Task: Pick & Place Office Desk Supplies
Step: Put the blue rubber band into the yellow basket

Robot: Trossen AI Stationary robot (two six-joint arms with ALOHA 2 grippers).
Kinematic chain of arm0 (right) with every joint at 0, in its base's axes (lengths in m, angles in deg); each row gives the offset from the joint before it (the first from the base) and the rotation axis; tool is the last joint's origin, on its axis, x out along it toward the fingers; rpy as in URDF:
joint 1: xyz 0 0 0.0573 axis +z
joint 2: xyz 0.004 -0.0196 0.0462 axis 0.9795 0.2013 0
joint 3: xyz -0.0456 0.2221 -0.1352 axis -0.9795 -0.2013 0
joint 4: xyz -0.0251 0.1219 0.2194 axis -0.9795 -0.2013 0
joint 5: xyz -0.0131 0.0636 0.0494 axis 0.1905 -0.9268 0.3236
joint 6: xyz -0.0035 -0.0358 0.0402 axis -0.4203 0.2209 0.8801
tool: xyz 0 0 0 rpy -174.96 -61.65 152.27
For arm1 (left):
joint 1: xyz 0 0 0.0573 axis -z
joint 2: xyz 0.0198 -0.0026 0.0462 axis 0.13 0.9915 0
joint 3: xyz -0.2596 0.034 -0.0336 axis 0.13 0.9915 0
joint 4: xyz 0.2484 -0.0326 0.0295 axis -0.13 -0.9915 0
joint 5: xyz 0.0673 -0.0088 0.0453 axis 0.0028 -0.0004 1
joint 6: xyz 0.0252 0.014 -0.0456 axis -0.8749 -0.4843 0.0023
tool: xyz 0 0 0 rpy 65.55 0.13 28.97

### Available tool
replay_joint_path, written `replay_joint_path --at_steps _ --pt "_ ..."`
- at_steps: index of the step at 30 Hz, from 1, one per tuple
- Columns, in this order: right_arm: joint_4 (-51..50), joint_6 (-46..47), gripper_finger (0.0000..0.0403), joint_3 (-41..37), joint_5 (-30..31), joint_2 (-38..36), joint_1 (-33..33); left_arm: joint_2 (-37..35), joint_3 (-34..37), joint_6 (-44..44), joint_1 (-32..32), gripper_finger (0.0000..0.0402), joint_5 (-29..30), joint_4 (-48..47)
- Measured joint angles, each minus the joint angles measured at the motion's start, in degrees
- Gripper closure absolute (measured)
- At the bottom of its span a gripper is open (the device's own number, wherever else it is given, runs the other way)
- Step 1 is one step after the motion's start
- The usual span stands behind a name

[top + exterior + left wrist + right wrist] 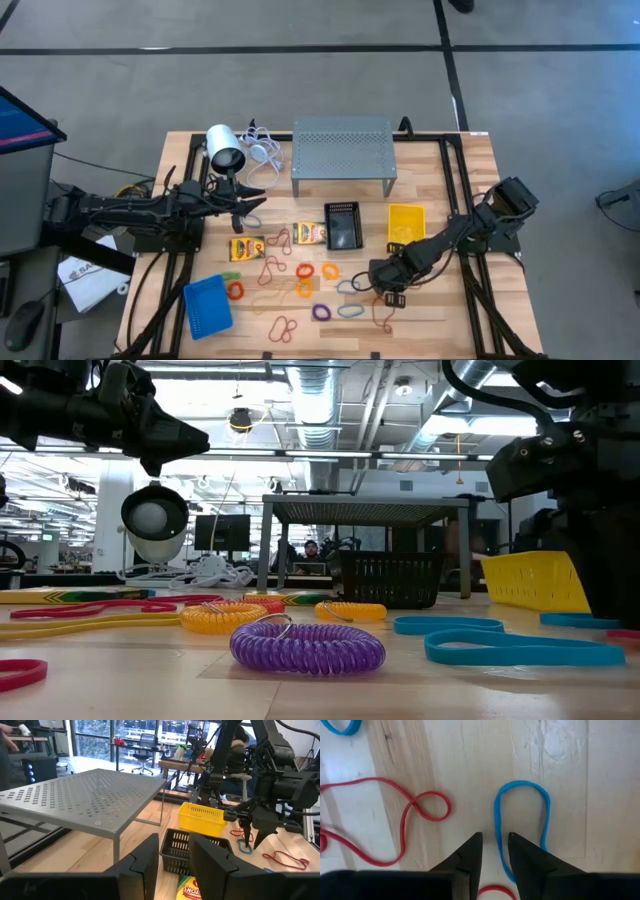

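Rubber bands (300,285) in red, orange, purple and pale blue lie scattered on the near half of the table. Two yellow crayon boxes (246,248) (309,234) lie flat near the black bin (342,225). The yellow bin (406,222) stands to its right, and the blue bin (207,305) is near the left front. My right gripper (495,845) points down, open by a narrow gap, with its fingers either side of one strand of a pale blue band (520,825). My left gripper (174,852) hovers open above the table beside the white cylinder (225,150).
A grey perforated stand (343,155) fills the far middle, with the white cylinder and its cable (262,148) to its left. A red band (420,807) lies curled close to my right fingers. Bare wood shows near the right front edge (450,320).
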Motion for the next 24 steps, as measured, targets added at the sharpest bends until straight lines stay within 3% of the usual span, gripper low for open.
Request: replay_joint_path --at_steps 6,12,24 --pt "0.0 -0.2 0.0323 -0.1 0.8 0.0 0.0 0.0 0.0 0.0 0.0 0.0298 0.0 0.0" --pt "-0.4 -1.8 0.0395 -0.1 1.1 0.1 -0.1 0.0 0.0 0.0 0.0 0.0298 0.0 0.0" --pt "-1.9 -1.3 0.0402 0.8 1.0 0.0 -0.1 0.0 0.0 0.0 0.0 0.0298 0.0 0.1"
